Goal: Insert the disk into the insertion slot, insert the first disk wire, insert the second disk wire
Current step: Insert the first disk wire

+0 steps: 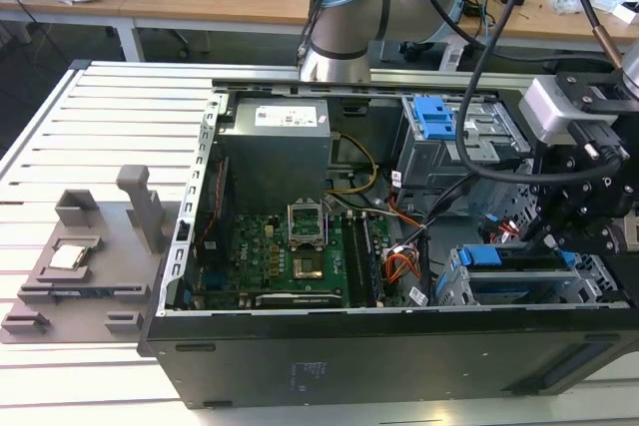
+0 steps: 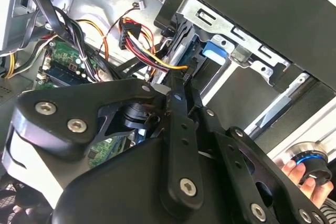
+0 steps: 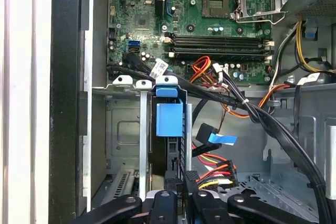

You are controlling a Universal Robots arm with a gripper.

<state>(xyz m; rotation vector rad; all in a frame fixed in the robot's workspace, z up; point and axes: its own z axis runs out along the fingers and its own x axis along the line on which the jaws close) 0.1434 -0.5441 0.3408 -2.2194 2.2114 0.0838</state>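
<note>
The disk (image 1: 511,282) in its blue carrier sits inside the insertion slot (image 1: 451,292), the grey cage at the case's front corner on the exterior view's right. In the first wrist view the carrier's blue tab (image 3: 169,115) stands in the cage (image 3: 125,129). My gripper (image 1: 549,241) hangs just above the disk's end. It is shut on a black plug with red, yellow and black wires (image 3: 189,178), which is right at the disk's end in both wrist views (image 2: 184,76). A second cable with a blue plug (image 3: 221,139) hangs loose beside it.
The taller grey bay with a blue clip (image 1: 435,121) stands behind the cage. The motherboard (image 1: 300,251) and power supply (image 1: 275,147) take up the rest of the case. Black cables (image 3: 273,124) cross near the cage. A hand (image 2: 310,179) holds a blue-ringed knob outside the case.
</note>
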